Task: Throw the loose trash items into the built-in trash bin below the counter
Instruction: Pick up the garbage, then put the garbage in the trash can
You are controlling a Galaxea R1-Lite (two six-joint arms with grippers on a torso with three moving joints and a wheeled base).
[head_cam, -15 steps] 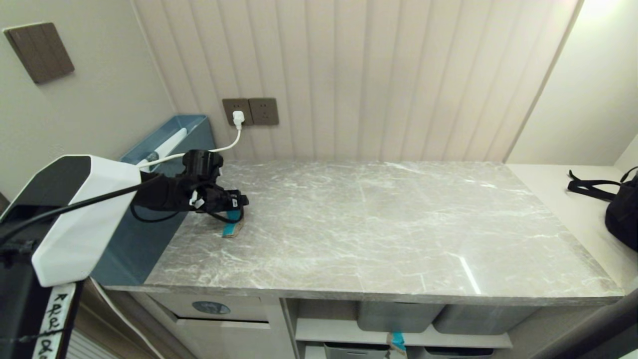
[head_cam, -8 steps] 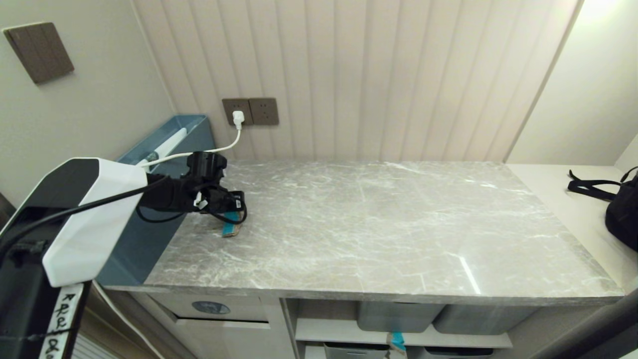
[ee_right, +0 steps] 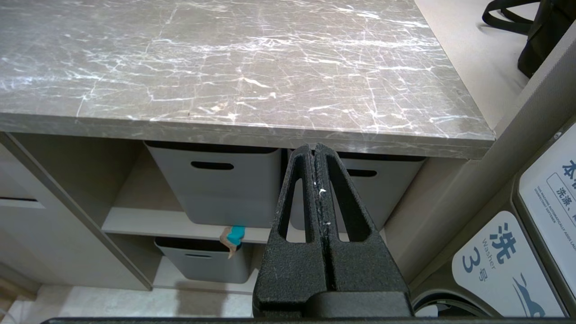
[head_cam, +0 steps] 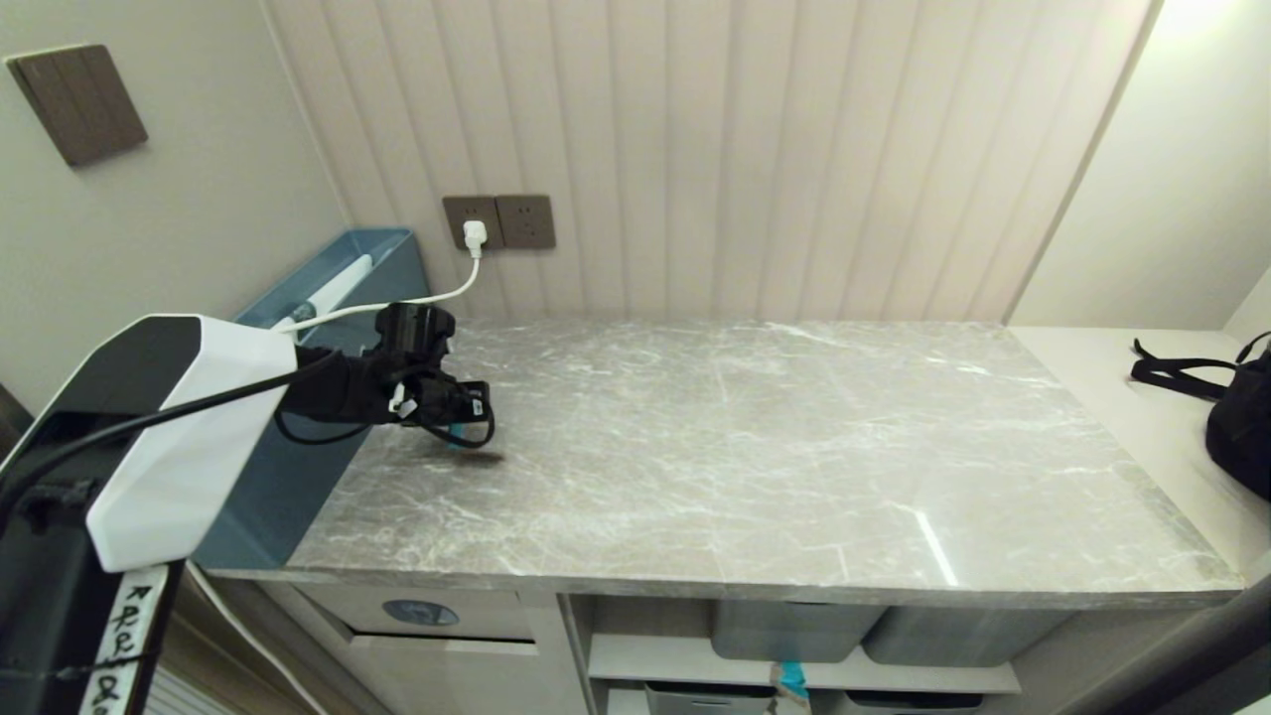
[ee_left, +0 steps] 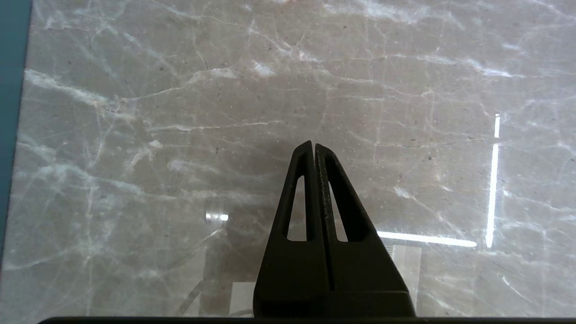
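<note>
Overhead, left end effector (head_cam: pixel 475 409) pressed together above glossy marble counter (head_cam: pixel 755 447), ribbed wall behind.

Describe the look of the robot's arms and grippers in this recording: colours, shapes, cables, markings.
The left arm has a white and black angular shell, a strip with black handwriting hanging under it, and loose black cables looping to a black wrist. The left gripper is matte black, with two tapering triangular fingers, each with a slot-shaped cut-out. The right gripper matches it, with a rough grainy surface and small white specks.
</note>
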